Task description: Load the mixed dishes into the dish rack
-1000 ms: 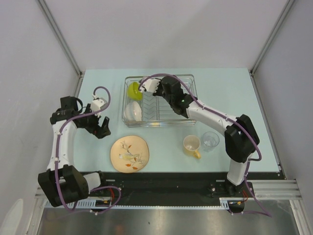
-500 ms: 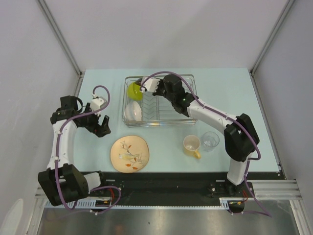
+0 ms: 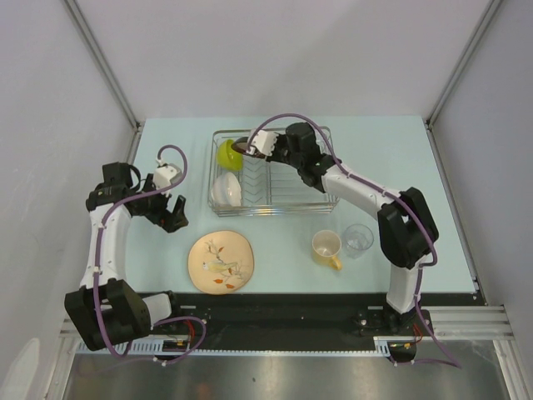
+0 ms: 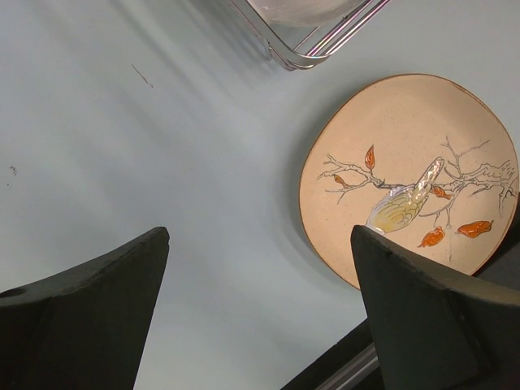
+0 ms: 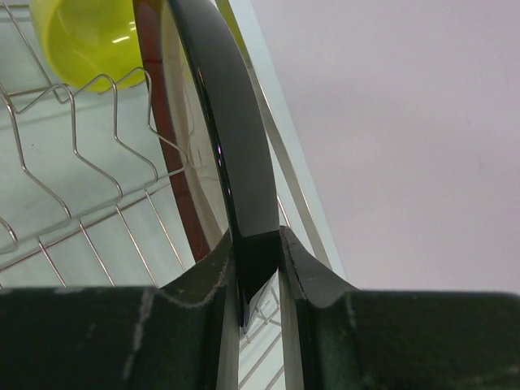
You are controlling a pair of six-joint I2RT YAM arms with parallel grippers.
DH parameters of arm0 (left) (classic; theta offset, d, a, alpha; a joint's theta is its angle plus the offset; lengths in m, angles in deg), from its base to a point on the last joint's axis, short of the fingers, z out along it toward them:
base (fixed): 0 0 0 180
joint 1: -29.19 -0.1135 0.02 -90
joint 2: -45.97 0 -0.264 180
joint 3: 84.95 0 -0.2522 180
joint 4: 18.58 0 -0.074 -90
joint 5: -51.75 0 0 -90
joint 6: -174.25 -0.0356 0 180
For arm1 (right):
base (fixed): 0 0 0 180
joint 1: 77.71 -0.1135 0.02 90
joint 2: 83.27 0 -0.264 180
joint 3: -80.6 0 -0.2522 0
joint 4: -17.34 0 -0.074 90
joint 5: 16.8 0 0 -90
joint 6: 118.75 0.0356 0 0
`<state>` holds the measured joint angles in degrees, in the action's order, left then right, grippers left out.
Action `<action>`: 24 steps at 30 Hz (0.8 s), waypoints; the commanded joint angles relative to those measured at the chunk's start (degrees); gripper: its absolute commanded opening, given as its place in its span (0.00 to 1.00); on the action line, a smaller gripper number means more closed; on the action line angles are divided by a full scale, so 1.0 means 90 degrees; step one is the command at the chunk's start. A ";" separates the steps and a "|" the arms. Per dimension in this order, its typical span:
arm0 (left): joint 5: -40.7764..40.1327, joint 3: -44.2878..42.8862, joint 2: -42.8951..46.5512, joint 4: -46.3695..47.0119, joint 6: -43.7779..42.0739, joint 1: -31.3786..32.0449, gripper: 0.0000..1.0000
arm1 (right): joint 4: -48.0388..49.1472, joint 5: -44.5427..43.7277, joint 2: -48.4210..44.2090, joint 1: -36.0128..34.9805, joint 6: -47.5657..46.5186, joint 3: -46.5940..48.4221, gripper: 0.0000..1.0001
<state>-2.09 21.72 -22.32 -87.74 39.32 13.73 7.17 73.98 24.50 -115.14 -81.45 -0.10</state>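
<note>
Dark-red-rimmed plate, pinched upright in the right gripper above the dish rack, lime-green bowl just beyond; left gripper gapes wide near the leafy plate.

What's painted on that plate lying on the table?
The plate shows a bird on branches with orange leaves, on beige; clearest in the left wrist view.
</note>
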 commanded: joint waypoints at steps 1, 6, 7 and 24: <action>0.0074 -0.0031 0.0069 0.0140 0.0080 -0.0059 0.99 | 0.0705 0.0801 -0.0031 0.0145 0.0339 0.0681 0.00; 0.0025 -0.0002 0.0078 0.0179 0.0080 -0.0049 0.99 | 0.0470 0.1027 0.0213 0.0175 0.0349 0.1032 0.00; 0.0006 0.0008 0.0078 0.0188 0.0070 -0.0059 0.99 | 0.0402 0.1124 0.0262 0.0175 0.0339 0.1091 0.00; -0.0131 0.0047 0.0117 0.0208 0.0002 -0.0049 1.00 | 0.1075 0.0344 0.0868 0.0174 0.0875 0.1209 0.39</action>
<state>-3.62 21.72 -22.30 -86.87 39.35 13.68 6.87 79.55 32.28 -113.26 -76.14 8.40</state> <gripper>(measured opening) 0.993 0.334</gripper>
